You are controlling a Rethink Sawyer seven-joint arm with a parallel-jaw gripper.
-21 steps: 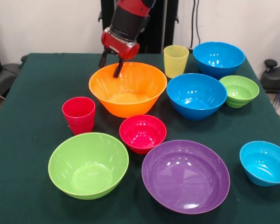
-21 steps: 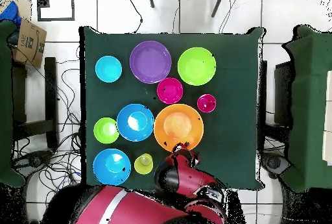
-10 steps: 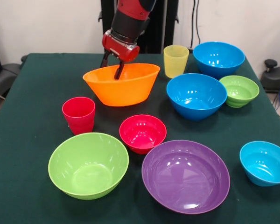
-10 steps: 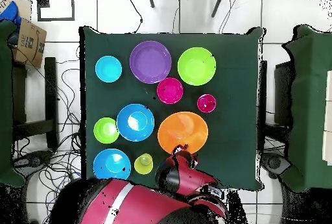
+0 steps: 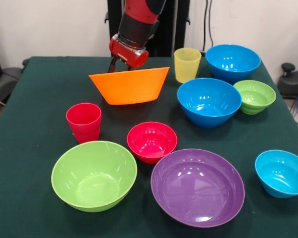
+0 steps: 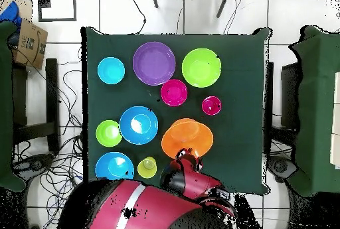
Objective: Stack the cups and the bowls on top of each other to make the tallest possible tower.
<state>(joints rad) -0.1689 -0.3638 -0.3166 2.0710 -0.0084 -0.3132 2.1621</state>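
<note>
Your claw (image 5: pixel 120 67) now clamps orange bowl (image 5: pixel 130 86) rim, lifted clear off table (image 5: pixel 35 99); carry it over lime-green bowl (image 5: pixel 94 175).

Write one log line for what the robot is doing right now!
gripper: shut on large glossy orange plastic bowl | bowl: lifted off green table by rim | other bowls, cups: unstacked

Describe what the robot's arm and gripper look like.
The arm is a thick round column, glossy red with a black band above the wrist. The gripper has a red blocky body with thin dark fingers. From overhead, the arm's red shell carries a pale grey stripe.
</note>
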